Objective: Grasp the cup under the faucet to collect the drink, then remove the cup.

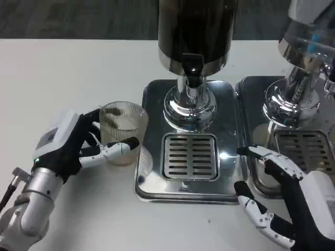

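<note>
Beside dispenser base (pixel 157 94), w/ left hand (pixel 78 144) wrapping cup (pixel 122 125) on table, right hand (pixel 282 196) hanging spread & empty — risking rim clipping tray edge, tipping en route to faucet (pixel 191 68).

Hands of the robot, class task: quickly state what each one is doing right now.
Left hand: grips the clear ribbed glass cup, standing on the white table.
Right hand: open, fingers spread, holding nothing.

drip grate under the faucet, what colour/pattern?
Shiny silver metal drip grate with two columns of dark horizontal slots, clearest in the head view.
</note>
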